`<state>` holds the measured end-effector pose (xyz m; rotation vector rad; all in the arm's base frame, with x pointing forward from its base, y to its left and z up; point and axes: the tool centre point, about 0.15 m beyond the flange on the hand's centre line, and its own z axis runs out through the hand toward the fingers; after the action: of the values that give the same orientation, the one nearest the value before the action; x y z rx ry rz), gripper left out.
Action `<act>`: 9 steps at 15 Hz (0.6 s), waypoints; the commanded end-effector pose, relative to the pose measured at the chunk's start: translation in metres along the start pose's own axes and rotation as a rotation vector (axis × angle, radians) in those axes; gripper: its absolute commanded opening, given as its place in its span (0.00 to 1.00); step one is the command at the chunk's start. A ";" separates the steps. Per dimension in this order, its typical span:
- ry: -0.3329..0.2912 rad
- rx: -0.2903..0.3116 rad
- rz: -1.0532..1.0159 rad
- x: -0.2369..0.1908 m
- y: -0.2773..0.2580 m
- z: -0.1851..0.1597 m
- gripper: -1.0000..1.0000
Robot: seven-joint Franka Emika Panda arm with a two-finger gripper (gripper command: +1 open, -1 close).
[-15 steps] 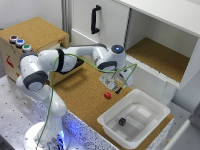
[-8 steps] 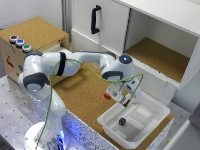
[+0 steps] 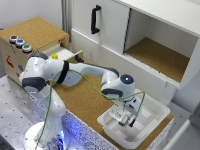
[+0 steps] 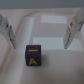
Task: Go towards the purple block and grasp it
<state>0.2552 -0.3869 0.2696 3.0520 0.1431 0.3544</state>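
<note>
the purple block (image 4: 33,55) shows clearly in the wrist view: a small dark cube with a yellow letter on its near face and yellow marks on top, resting on the pale floor of the white tray (image 3: 152,131). it sits lower centre in that picture, a little toward one finger, not dead centre between them. in the exterior view i can't pick it out; the tool (image 3: 125,119) hangs over the spot and hides it.

the tool is released, its two fingers (image 4: 68,35) spread wide with the block between their lines but farther from the camera than the tips, not touching either one. nothing is gripped.

what's changed: a second ago the arm was over the cork surface at the tray's edge, and half a second ago it was just arriving above the tray. now it is inside the tray's outline, lower right of centre in the exterior view, with the wrist pointed down. so the approach looks mostly done, i'd say, and what's left is a small shift to centre the cube, a descent, and closing.

the tray rests on the cork-topped table (image 3: 85,102), with the white cabinet (image 3: 125,30) in the upper part of the frame. the tray's wall is near, so i'd watch finger clearance going down.
</note>
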 end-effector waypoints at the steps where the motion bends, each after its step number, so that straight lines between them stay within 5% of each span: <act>1: -0.015 -0.107 -0.056 0.014 -0.018 0.054 1.00; 8: -0.046 -0.059 -0.067 0.018 -0.026 0.068 1.00; 9: -0.047 -0.042 -0.047 0.018 -0.026 0.068 0.00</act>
<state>0.2722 -0.3635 0.2271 3.0058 0.2354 0.3612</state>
